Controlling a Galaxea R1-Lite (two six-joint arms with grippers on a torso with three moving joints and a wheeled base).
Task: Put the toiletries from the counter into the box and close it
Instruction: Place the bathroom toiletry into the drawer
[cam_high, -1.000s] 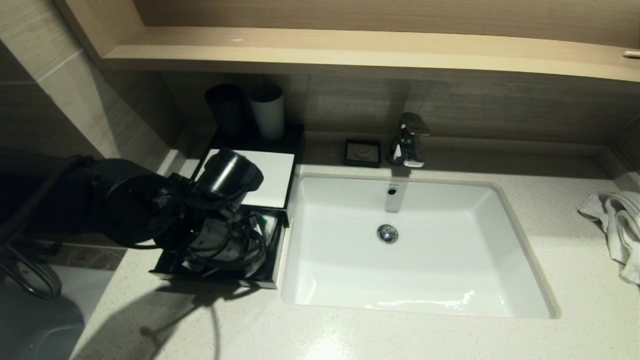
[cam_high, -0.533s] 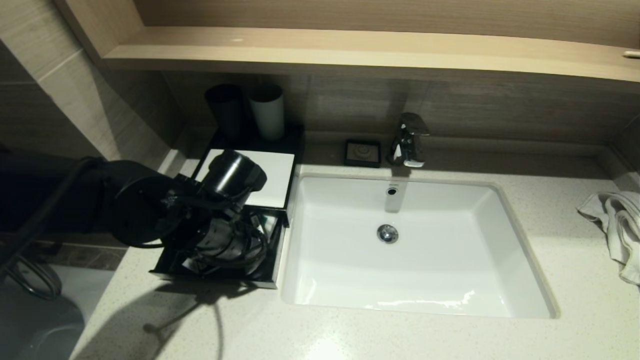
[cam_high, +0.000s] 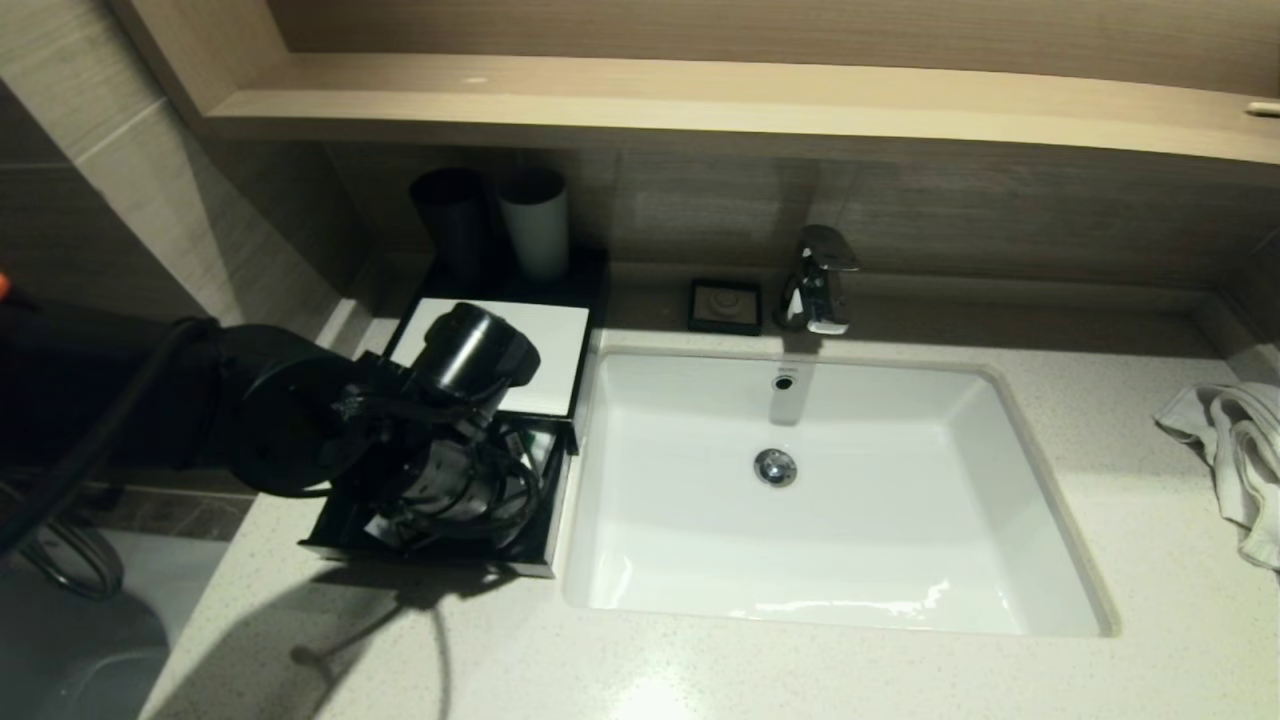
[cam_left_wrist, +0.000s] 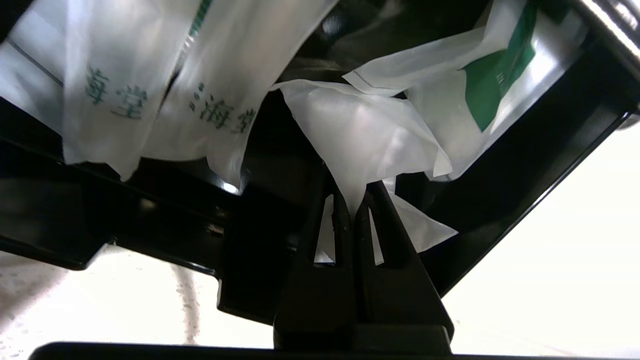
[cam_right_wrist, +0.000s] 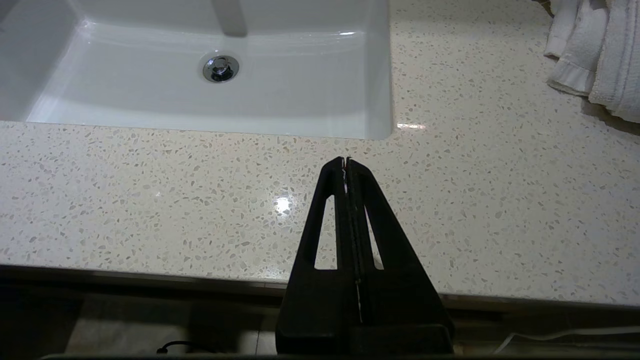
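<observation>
- Left gripper (cam_left_wrist: 354, 212): jaws pressed together on the corner of one translucent packet (cam_left_wrist: 365, 140), held over the open black drawer (cam_left_wrist: 525, 165) of the box (cam_high: 585, 290).
- Toiletries inside the drawer, wrist view: four packets can be counted. Two long packets (cam_left_wrist: 160, 75) with green printed characters lie side by side; one short packet with a green label (cam_left_wrist: 480, 75) lies against the drawer's side wall; the fourth is the pinched packet, between them.
- From the head view, the left arm (cam_high: 300, 430) covers most of the drawer; the box's white panel (cam_high: 545, 365) shows behind it. The box sits at the back left corner of the counter (cam_high: 800, 670), just beside the left edge of the basin (cam_high: 1040, 540).
- Right gripper (cam_right_wrist: 346, 165): jaws pressed together on nothing, parked above the counter's front edge, near the basin's front right corner.
- Other items, one each unless noted: two cups (cam_high: 535, 225) at the rear of the box, a soap dish (cam_high: 725, 305), a faucet (cam_high: 820, 280), a white towel (cam_high: 1235, 450) at the counter's right edge.
- Change from the earlier frames: the left wrist has crept slightly toward the basin; everything else on the counter lies as before.
</observation>
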